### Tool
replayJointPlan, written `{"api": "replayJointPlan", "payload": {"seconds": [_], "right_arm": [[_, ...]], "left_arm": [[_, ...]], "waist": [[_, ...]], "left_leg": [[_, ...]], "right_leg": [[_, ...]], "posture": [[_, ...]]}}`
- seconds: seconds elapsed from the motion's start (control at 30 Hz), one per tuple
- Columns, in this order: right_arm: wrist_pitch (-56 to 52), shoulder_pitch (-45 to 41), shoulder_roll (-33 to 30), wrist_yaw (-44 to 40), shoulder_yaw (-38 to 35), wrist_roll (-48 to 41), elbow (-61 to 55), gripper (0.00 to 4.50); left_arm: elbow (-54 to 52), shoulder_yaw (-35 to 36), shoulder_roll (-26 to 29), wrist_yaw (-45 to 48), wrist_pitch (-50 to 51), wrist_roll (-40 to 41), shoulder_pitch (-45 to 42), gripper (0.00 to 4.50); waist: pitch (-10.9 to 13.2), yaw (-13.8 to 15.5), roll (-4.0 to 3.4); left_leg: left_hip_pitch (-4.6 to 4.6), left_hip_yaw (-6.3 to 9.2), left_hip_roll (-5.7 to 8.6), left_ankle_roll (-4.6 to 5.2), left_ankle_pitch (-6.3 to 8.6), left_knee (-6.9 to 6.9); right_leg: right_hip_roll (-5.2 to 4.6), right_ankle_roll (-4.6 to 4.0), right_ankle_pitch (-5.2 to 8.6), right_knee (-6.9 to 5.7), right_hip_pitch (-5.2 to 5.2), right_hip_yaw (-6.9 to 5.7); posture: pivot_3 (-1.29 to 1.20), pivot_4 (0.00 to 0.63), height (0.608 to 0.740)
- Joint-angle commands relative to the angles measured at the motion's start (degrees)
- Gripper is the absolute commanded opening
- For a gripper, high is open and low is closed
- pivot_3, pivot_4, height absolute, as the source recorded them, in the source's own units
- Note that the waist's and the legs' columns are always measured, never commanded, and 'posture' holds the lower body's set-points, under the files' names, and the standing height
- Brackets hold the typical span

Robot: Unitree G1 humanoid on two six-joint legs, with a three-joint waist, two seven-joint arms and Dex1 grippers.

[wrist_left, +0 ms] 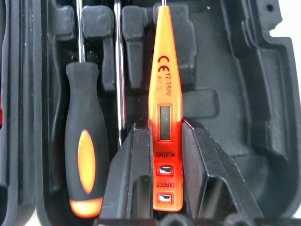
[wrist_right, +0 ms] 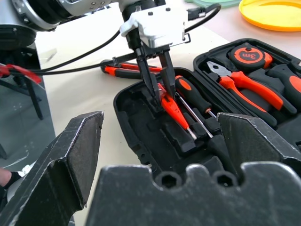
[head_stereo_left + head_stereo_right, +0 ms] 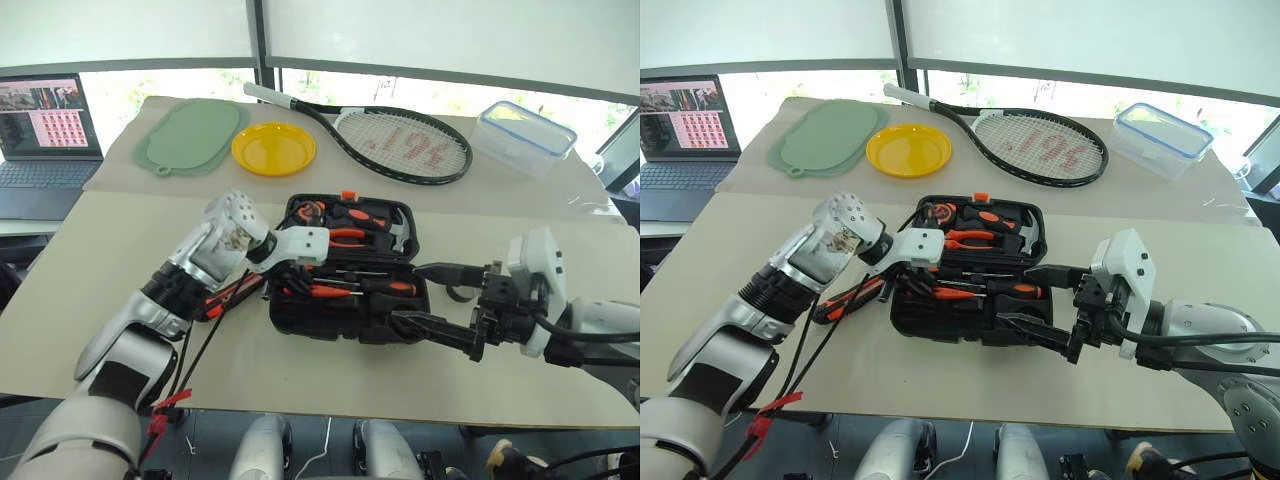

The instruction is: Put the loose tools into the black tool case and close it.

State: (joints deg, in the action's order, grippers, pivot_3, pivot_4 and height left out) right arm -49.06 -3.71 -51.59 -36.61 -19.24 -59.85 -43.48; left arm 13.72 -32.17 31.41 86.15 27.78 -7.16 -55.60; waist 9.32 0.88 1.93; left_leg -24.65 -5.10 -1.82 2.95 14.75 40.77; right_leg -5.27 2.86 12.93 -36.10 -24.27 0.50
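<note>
From the head camera's left eye, the black moulded-plastic tool case lies open in the middle of the beige desk, with the orange-handled pliers and other fitted tools bedded in its far half. The left tool reaches down over the case's near-left corner, while the right tool hovers just off the case's right side with its black fingers spread wide and nothing between them. A black-and-orange-handled tool, which I take for a loose screwdriver or the utility knife, lies on the desk just left of the case. The right eye gives the same layout, and there that loose piece sits partly under the left forearm. Looking along the left wrist, the two pads are closed narrowly on a thin orange-red tester screwdriver, its tip pointing away over the case's recesses; a black-and-orange-handled screwdriver already rests in a slot beside it. From the right wrist, the red screwdriver hangs slanted into the case's near half, low over its recess. My reading is that the job is partway: one screwdriver is stowed, this one is about to be seated, at least one tool waits outside, and the lid is not yet closed.
</note>
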Motion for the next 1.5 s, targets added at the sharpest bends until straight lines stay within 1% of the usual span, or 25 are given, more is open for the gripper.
{"api": "replayJointPlan", "payload": {"seconds": [0.03,0.17,0.23,0.27,0.3,0.33,0.43,0.5,0.53,0.67,0.73,0.83,0.87,0.9,1.0,1.07,1.13,1.27,1.37,1.5], "right_arm": [[1.58,0.23,0.13,0.57,-1.37,-1.12,-2.11,4.50],[1.86,0.67,0.34,0.74,-1.16,-0.54,-2.15,4.50],[1.91,0.55,0.45,0.87,-1.17,-0.51,-1.99,4.50],[1.93,0.43,0.48,0.91,-1.13,-0.54,-1.90,4.50],[1.97,0.32,0.50,0.92,-1.01,-0.46,-1.81,4.50],[2.04,0.23,0.52,0.86,-0.87,-0.34,-1.74,4.50],[2.18,0.17,0.56,0.70,-0.67,-0.21,-1.60,4.50],[2.25,0.24,0.56,0.63,-0.65,-0.29,-1.55,4.50],[2.29,0.29,0.55,0.57,-0.68,-0.34,-1.51,4.50],[2.18,1.02,0.27,-0.09,-1.12,-0.62,-1.17,4.50],[2.19,1.25,0.11,-0.42,-1.38,-0.54,-0.90,4.50],[2.22,1.37,-0.24,-0.86,-1.49,-0.33,-0.58,4.50],[2.23,1.38,-0.41,-1.06,-1.42,-0.10,-0.49,4.50],[2.24,1.36,-0.57,-1.23,-1.34,0.13,-0.40,4.50],[2.17,0.98,-0.90,-1.50,-1.21,0.25,0.03,4.50],[2.10,0.68,-1.04,-1.59,-1.14,0.08,0.26,4.50],[2.10,0.43,-1.26,-1.78,-1.01,0.24,0.57,4.50],[1.86,-0.21,-1.47,-1.74,-1.19,0.03,1.24,4.50],[1.65,0.31,-1.44,-1.56,-1.51,-0.11,1.07,4.50],[1.58,0.54,-1.32,-1.26,-1.51,-0.16,0.97,4.50]], "left_arm": [[-0.40,-1.57,0.42,1.18,0.80,-1.01,-0.35,0.42],[-0.42,-1.69,0.25,1.13,1.79,-0.73,-0.28,0.42],[-0.72,-1.56,0.24,1.42,2.20,-0.43,-0.34,1.46],[-1.14,-1.45,0.48,1.85,2.48,-0.19,-0.35,1.63],[-1.44,-1.35,0.72,2.19,2.60,0.01,-0.35,2.04],[-1.77,-1.21,1.03,2.47,2.80,0.18,-0.40,2.34],[-2.94,0.03,1.93,3.01,4.31,1.24,-0.78,3.54],[-4.44,1.89,2.91,3.78,6.58,2.98,-1.24,4.17],[-5.06,2.47,3.33,4.03,7.32,3.67,-1.37,4.17],[-12.16,9.40,8.64,6.35,13.78,14.04,-0.68,4.17],[-13.94,12.10,9.78,6.24,14.66,16.93,0.74,4.17],[-13.74,16.64,7.67,2.09,13.73,20.31,4.42,3.40],[-13.27,18.05,6.45,0.24,11.89,20.91,6.26,3.11],[-12.75,18.95,5.42,-1.56,10.25,21.06,7.86,2.65],[-10.72,20.40,1.50,-7.42,2.91,20.08,12.73,1.62],[-7.28,20.80,-1.19,-12.09,-1.29,18.74,14.75,0.84],[-5.41,21.21,-2.47,-12.63,-3.64,19.43,15.95,0.09],[-3.15,21.95,-3.95,-13.04,-6.44,20.75,16.92,0.04],[-1.57,19.07,-3.49,-13.08,-10.47,17.69,18.50,0.04],[0.81,18.20,-4.09,-13.05,-13.11,16.75,18.47,0.04]], "waist": [[0.00,-0.01,0.00],[-0.01,-0.15,-0.01],[-0.01,-0.16,-0.02],[-0.01,-0.16,-0.02],[-0.01,-0.16,-0.02],[-0.01,-0.17,-0.02],[-0.01,-0.16,-0.02],[-0.01,-0.11,-0.02],[-0.01,-0.12,-0.02],[0.00,-0.22,-0.02],[-0.02,-0.24,-0.04],[-0.09,-0.10,-0.17],[-0.11,-0.01,-0.20],[-0.11,0.03,-0.19],[-0.10,0.04,-0.18],[-0.10,0.06,-0.19],[-0.10,-0.05,-0.18],[-0.10,-0.16,-0.18],[-0.11,-0.09,-0.19],[-0.10,-0.03,-0.19]], "left_leg": [[0.00,0.00,0.00,0.00,0.00,0.00],[0.00,0.00,-0.01,0.00,0.00,0.00],[0.01,0.00,-0.01,0.00,0.00,0.00],[0.01,0.00,-0.01,0.00,0.00,0.00],[0.00,0.00,-0.01,0.00,0.00,0.00],[0.00,0.00,-0.01,0.01,0.00,0.00],[0.00,0.00,-0.02,0.00,0.00,0.00],[0.00,0.00,-0.01,0.00,0.00,0.00],[0.00,0.00,-0.03,0.01,0.00,0.01],[-0.04,0.00,-0.06,0.00,0.00,0.02],[-0.04,0.01,-0.12,0.00,0.00,0.01],[0.03,0.00,-0.09,0.00,0.00,0.02],[0.06,0.01,-0.06,0.01,0.00,0.03],[0.10,0.01,-0.05,0.03,0.01,0.04],[0.07,0.01,-0.04,0.04,0.02,0.09],[0.06,0.02,-0.03,0.04,0.02,0.08],[0.05,0.02,-0.01,0.04,0.02,0.08],[0.06,0.00,-0.02,0.04,0.02,0.07],[0.06,0.00,-0.02,0.04,0.02,0.07],[0.06,0.00,-0.02,0.04,0.02,0.07]], "right_leg": [[0.00,0.00,0.00,0.00,0.00,0.00],[0.01,0.00,0.00,0.00,0.00,0.01],[0.01,0.00,0.00,0.00,0.00,0.01],[0.02,0.00,0.00,0.00,0.00,0.01],[0.02,0.00,0.00,-0.01,-0.01,0.01],[0.02,0.00,0.00,0.00,-0.01,0.00],[0.02,0.00,0.00,-0.01,-0.02,0.01],[0.02,0.00,0.00,-0.02,-0.02,0.01],[0.00,0.00,0.00,-0.03,-0.01,0.01],[0.01,0.00,0.00,-0.04,-0.07,0.01],[0.01,0.00,0.00,-0.04,-0.08,0.01],[-0.01,0.01,0.01,-0.03,0.02,0.02],[-0.04,0.03,0.01,-0.02,0.08,0.02],[-0.06,0.06,0.02,-0.03,0.11,0.03],[-0.05,0.08,0.00,-0.04,0.10,0.03],[-0.05,0.07,-0.01,-0.03,0.09,0.04],[-0.05,0.06,-0.02,-0.03,0.09,0.04],[-0.03,0.06,-0.02,-0.03,0.06,0.04],[-0.05,0.06,-0.02,-0.02,0.09,0.05],[-0.05,0.06,-0.02,-0.03,0.08,0.04]], "posture": [[0.00,0.150,0.738],[0.00,0.150,0.738],[0.00,0.150,0.738],[0.00,0.150,0.738],[0.00,0.150,0.738],[0.00,0.150,0.738],[0.00,0.150,0.738],[0.00,0.150,0.738],[0.00,0.150,0.738],[0.00,0.150,0.738],[0.00,0.150,0.738],[0.00,0.150,0.738],[0.00,0.150,0.738],[0.00,0.150,0.738],[0.00,0.150,0.738],[0.00,0.150,0.738],[0.00,0.150,0.738],[0.00,0.150,0.738],[0.00,0.150,0.738],[0.00,0.150,0.738]]}}
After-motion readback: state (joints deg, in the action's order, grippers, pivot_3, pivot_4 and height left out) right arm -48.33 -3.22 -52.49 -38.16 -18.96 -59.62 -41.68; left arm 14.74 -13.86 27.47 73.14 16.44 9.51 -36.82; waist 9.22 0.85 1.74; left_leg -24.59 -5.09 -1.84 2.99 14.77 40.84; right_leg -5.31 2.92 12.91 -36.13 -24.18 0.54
